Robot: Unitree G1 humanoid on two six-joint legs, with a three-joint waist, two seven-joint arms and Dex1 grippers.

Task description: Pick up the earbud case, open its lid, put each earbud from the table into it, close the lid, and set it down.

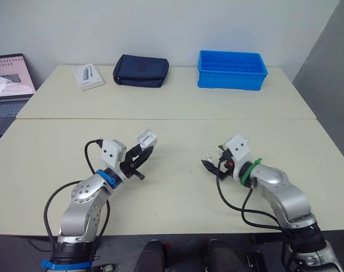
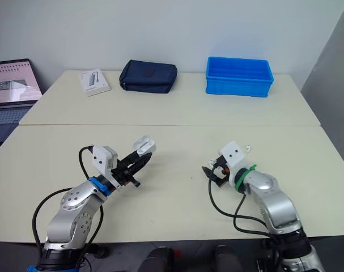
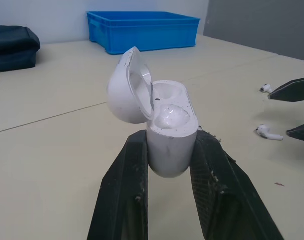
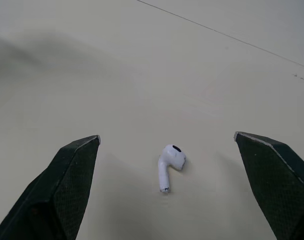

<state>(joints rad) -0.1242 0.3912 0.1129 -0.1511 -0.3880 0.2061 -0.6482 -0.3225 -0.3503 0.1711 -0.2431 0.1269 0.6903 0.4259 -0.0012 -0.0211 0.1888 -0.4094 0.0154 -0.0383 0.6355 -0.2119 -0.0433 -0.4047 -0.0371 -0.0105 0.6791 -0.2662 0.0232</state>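
My left gripper (image 1: 143, 149) is shut on the white earbud case (image 3: 167, 135), holding it by its lower body well above the table. The case lid (image 3: 127, 85) is swung open and both sockets look empty. My right gripper (image 4: 167, 136) stands open low over the table to the right. One white earbud (image 4: 171, 159) lies on the table between and just ahead of its fingers, untouched. In the left wrist view a second earbud (image 3: 265, 88) lies a little farther back, close to the right gripper's fingertips (image 3: 292, 90).
At the far side of the table stand a blue bin (image 1: 232, 69), a dark zip pouch (image 1: 141, 71) and a small white box (image 1: 88, 76). A laptop (image 1: 7, 85) sits off the left edge. A seam (image 1: 160, 119) runs across the table.
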